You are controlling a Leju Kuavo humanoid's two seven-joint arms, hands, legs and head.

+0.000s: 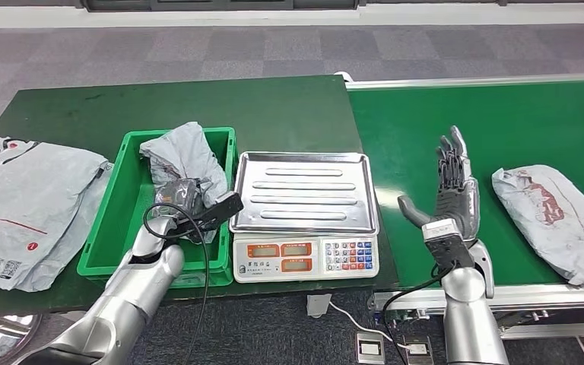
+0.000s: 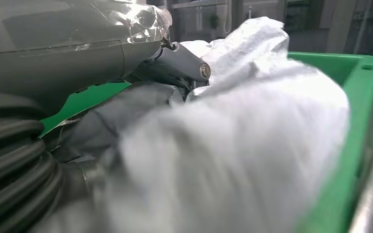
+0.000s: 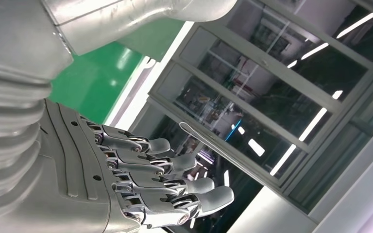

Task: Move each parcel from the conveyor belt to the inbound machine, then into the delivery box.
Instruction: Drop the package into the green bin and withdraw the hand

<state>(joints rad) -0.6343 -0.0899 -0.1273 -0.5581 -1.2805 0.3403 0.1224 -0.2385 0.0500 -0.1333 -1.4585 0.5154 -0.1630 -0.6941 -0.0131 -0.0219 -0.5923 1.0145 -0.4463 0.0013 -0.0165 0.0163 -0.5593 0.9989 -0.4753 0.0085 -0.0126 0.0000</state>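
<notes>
Left hand [image 1: 179, 199] is down inside the green box [image 1: 114, 220], at about 9 o'clock from the scale [image 1: 304, 217]. Its fingers are buried in a crumpled grey parcel [image 1: 182, 156], which stands against the box's right wall. The left wrist view shows the thumb lying against the bag's folds, but whether the fingers grip the bag or merely rest on it cannot be told.

Right hand [image 1: 450, 199] is raised over the conveyor belt [image 1: 502, 122], palm upright, fingers straight and spread, holding nothing. The right wrist view confirms the extended fingers.

A second parcel [image 1: 551, 220] lies flat on the belt at 3 o'clock from the right hand, near it but not touching. The scale's steel tray [image 1: 304, 190] carries nothing. More grey bags [image 1: 26, 209] lie on the bench at 9 o'clock from the box.

Assessment: the boxed parcel appears delivered; the parcel on the belt is judged next for weighing.

Handling: the parcels are soft plastic mailers, wrinkled and limp. They look light, are likely slippery, and will sag and fold when lifted. Contents cannot be determined. Recommended hold on the belt parcel: gather a fold at its near, left end, or close the fingers across its thicker middle. A flat pinch on the smooth film is likely to slip.
</notes>
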